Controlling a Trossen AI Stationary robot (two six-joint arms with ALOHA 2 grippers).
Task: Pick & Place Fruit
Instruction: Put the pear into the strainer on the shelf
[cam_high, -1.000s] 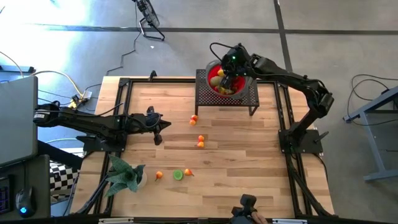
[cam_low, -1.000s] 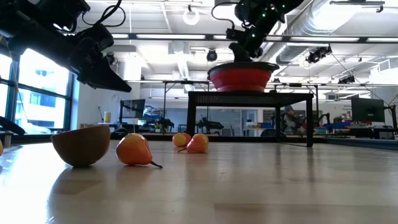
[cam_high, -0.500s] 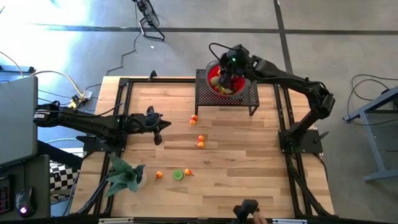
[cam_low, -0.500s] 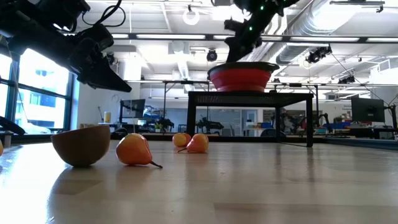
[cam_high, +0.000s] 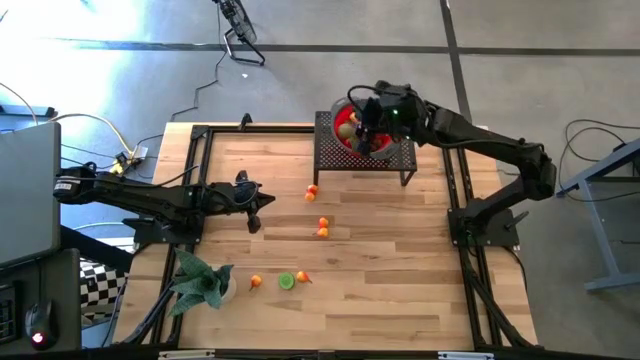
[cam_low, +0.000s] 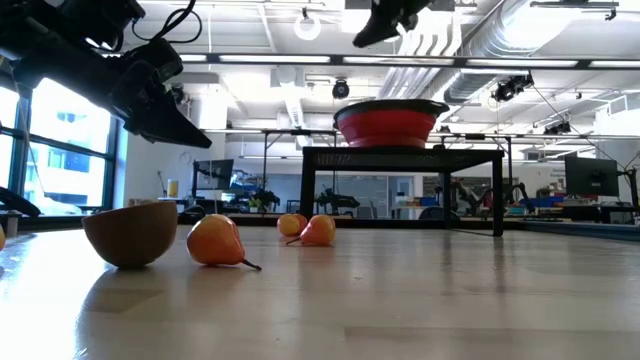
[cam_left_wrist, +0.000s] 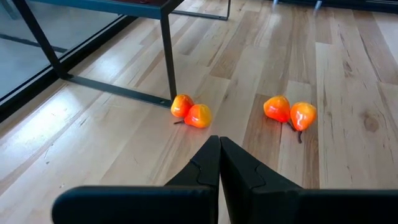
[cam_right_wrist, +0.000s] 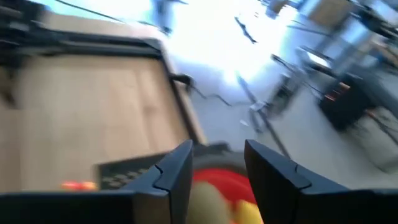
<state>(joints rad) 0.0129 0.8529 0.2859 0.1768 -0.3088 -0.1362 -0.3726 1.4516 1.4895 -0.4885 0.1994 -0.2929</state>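
A: Wooden table (cam_high: 400, 260), loose fruit mid-board: orange pair (cam_high: 322, 227). Which arm's closer?
B: Left gripper (cam_high: 262, 203), pinched shut, empty. Right gripper (cam_high: 362, 130), fingers parted, empty, hangs over the red bowl (cam_high: 343, 124).

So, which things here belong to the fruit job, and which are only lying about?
For the job:
- orange fruits on the table
- green fruit
- fruit in the red bowl
- right gripper, open above the bowl

Lying about:
- leafy plant
- black stand under the bowl
- left gripper, shut, waiting
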